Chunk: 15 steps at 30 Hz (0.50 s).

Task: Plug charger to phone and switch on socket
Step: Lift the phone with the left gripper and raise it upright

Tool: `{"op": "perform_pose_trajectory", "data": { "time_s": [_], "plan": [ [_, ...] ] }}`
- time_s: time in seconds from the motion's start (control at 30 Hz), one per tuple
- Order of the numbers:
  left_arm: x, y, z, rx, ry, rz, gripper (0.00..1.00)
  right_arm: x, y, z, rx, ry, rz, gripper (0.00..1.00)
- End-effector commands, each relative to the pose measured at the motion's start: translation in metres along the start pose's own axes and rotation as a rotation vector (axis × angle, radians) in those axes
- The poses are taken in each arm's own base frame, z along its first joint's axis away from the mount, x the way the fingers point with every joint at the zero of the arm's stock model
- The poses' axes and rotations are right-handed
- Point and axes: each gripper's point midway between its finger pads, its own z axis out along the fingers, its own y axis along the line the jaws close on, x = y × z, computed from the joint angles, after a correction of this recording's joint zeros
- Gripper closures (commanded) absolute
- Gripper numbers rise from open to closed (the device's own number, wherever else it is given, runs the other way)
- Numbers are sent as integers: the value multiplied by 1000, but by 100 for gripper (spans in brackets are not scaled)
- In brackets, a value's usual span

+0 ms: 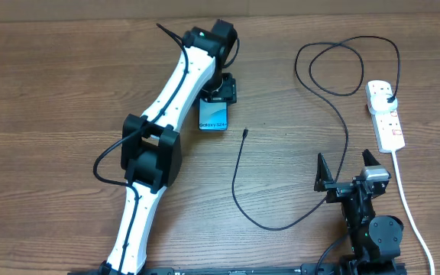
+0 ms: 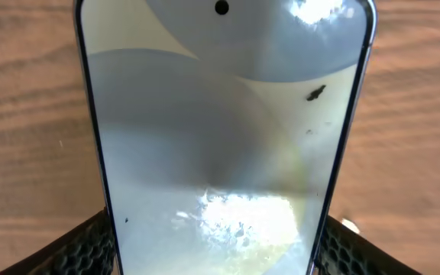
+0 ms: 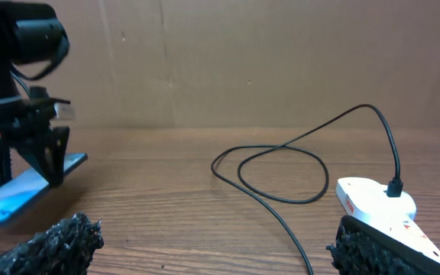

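Observation:
The phone (image 1: 214, 118), lit light blue, is held above the wooden table at centre-left. My left gripper (image 1: 218, 95) is shut on it; in the left wrist view the screen (image 2: 220, 114) fills the frame and black fingers (image 2: 82, 248) press both long edges. From the right wrist the phone (image 3: 21, 191) looks tilted, far end raised. The charger cable (image 1: 235, 183) has its loose connector tip (image 1: 246, 133) right of the phone and its plug (image 1: 389, 97) in the white socket (image 1: 385, 114). My right gripper (image 1: 347, 172) stands open, empty, near the front edge, left of the socket (image 3: 376, 206).
The black cable loops (image 3: 281, 164) over the table between the phone and the socket. The socket's thick white cord (image 1: 407, 198) runs toward the front right, beside the right arm. The table's back edge is near the left arm's wrist.

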Motion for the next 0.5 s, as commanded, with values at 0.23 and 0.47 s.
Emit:
{"op": "perform_pose_trajectory", "data": {
  "time_s": [0.23,0.47],
  "plan": [
    [37,-56,-74,763,332,2,29,2,-2,0,8,-5,3,0],
    [33,-48,-115,1004,443,-138,28,2,-2,0,8,-5,3,0]
  ]
}}
